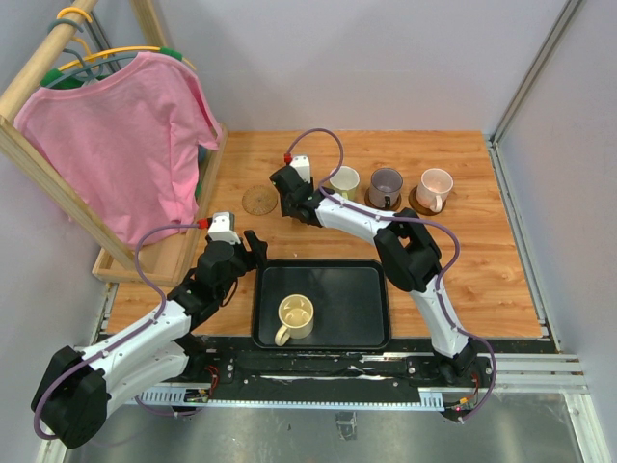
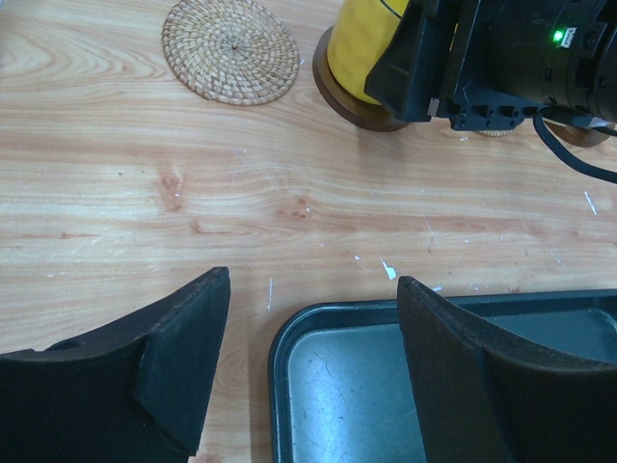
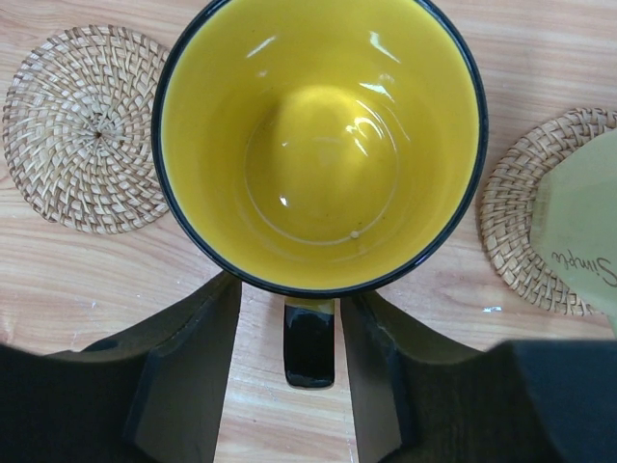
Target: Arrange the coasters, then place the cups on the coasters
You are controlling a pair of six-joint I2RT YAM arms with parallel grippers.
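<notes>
RIGHT jaws: released, either side of the yellow cup's (image 3: 318,145) handle (image 3: 309,342), not touching; cup sits on a dark coaster (image 2: 352,101) | LEFT jaws: spread, empty, over tray (image 2: 289,347) corner | NEXT (judged): cream cup (image 1: 295,316) in tray, near-right of left jaws, handle toward bases, left arm nearer; tan coaster (image 2: 229,50) bare on desk.

Both my arms look alike: white shells on the long links, chunky black housings at the joints. My left arm (image 1: 135,352) and right arm (image 1: 436,311) each carry a thin purple cable (image 1: 143,265) looping to a red plug (image 1: 203,223) at the wrist, beside a small white camera box (image 1: 222,228). My left pincer (image 2: 313,289) has matte black wedge fingers (image 2: 178,376) with flat inner faces; the right pincer (image 3: 292,294) matches. A green light (image 2: 557,37) glows on the right wrist's black casing (image 2: 501,58).
</notes>
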